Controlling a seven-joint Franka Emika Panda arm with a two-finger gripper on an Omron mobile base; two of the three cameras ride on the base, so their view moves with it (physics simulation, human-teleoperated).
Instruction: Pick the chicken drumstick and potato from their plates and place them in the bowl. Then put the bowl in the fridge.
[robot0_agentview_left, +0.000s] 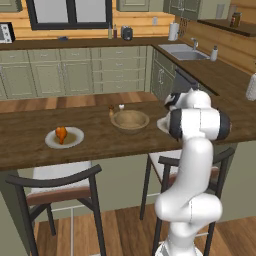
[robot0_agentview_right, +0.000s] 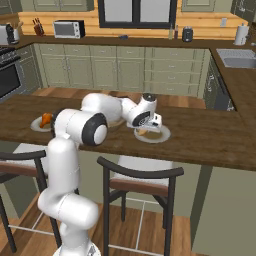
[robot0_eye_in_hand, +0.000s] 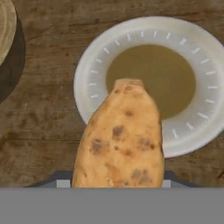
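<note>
Potato (robot0_eye_in_hand: 120, 138) held clear above its emptied plate (robot0_eye_in_hand: 89, 70), evidently lifted for carrying to the bowl (robot0_agentview_left: 130, 120) just beside. End effector (robot0_agentview_right: 145, 131) clamped on the potato, fingers parted only by its width. Drumstick (robot0_agentview_left: 61, 134) waiting on 1 other plate (robot0_agentview_left: 75, 140), well apart past the bowl, on the bench (robot0_agentview_left: 30, 125).

Log-plank timber walls; sage-green panelled base cabinets (robot0_agentview_left: 75, 70) at 12 o'clock; dark-framed window (robot0_agentview_left: 70, 12) above; steel sink (robot0_agentview_left: 182, 51) at 1 o'clock; white microwave (robot0_agentview_right: 69, 29) at 11 o'clock; dark wooden counter (robot0_agentview_left: 30, 135); two dark-framed stools (robot0_agentview_left: 55, 195); wood-plank floor (robot0_agentview_left: 125, 225).
</note>
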